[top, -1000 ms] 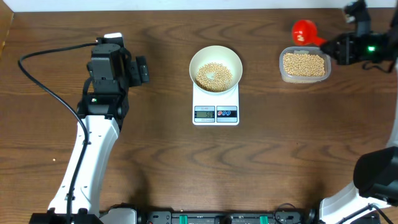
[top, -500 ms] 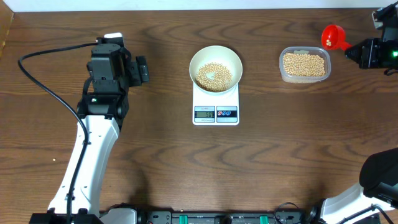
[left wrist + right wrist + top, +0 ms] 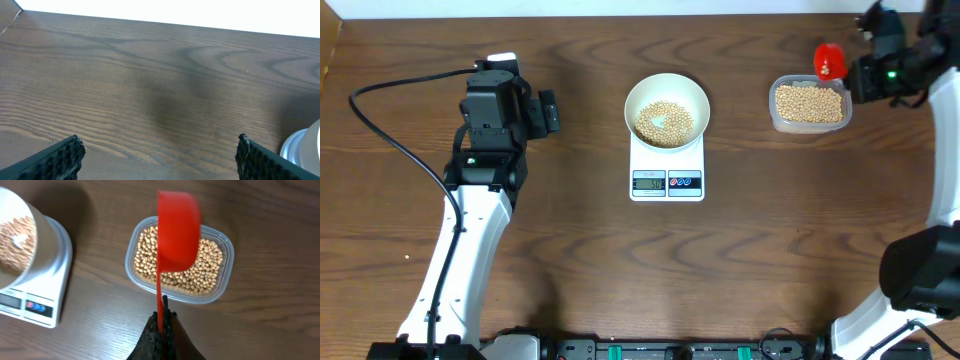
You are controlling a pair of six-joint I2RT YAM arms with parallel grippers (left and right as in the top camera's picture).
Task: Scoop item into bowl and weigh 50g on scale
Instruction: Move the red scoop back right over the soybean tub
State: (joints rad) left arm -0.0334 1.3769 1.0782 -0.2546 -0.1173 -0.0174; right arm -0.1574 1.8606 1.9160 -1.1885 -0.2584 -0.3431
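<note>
Scale (image 3: 667, 183) near mid-worktop (image 3: 570, 260), display and two buttons facing the near edge, digits too small to read. Seated on its platform, white bowl (image 3: 632, 98), a layer of beans (image 3: 665, 122) across the bottom. Off toward the left edge, left claw (image 3: 159, 150) hanging spread wide over bare wood, holding nothing. Farther back, toward the far right corner, clear tub (image 3: 773, 108) filled with more beans, well apart from the scale. Above the tub, red scoop (image 3: 177, 230), thin handle pinched in the tightly closed right claw (image 3: 162, 320). A few beans visible inside it.

Likely trouble from here:
- Overshooting fifty grams by tipping in a full scoop instead of a trickle, and hard to undo.
- Spilling round beans on the long carry between tub and bowl, each one bound to roll away across the wood.
- Knocking the bowl rim or leaning on the scale with the scoop, upsetting the reading or shifting the bowl off centre.
- Slim handle in a narrow pinch, so a risk of twisting in the grip under a heaped load.
</note>
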